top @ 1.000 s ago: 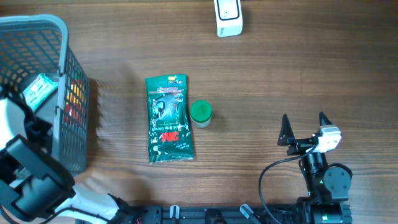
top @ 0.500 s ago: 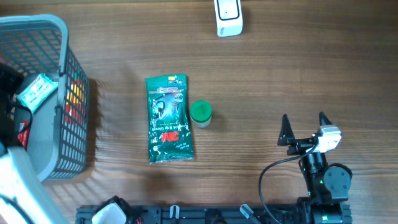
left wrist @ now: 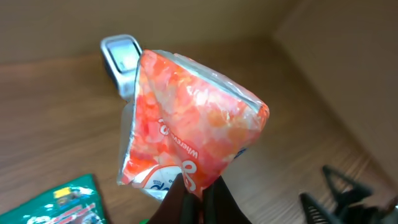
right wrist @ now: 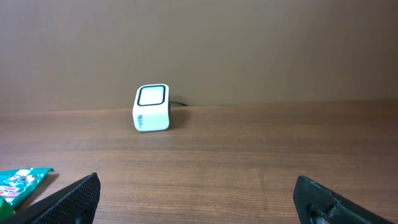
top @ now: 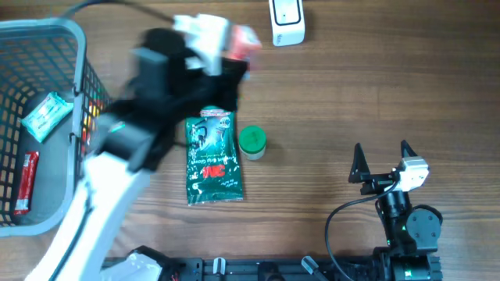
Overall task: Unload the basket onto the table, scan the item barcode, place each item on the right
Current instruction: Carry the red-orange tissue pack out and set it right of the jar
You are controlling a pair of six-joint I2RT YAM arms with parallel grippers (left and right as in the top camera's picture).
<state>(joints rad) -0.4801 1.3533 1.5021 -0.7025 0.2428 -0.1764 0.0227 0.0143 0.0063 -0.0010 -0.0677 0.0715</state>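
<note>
Near the scanner (top: 287, 22), left fingers (left wrist: 175, 204) pinch an orange packet (left wrist: 186, 124).

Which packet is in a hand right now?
The orange-and-white plastic pouch, pinched by the left hand. The green foil packet lies flat on the table; the mint packet sits in the grey basket.
</note>
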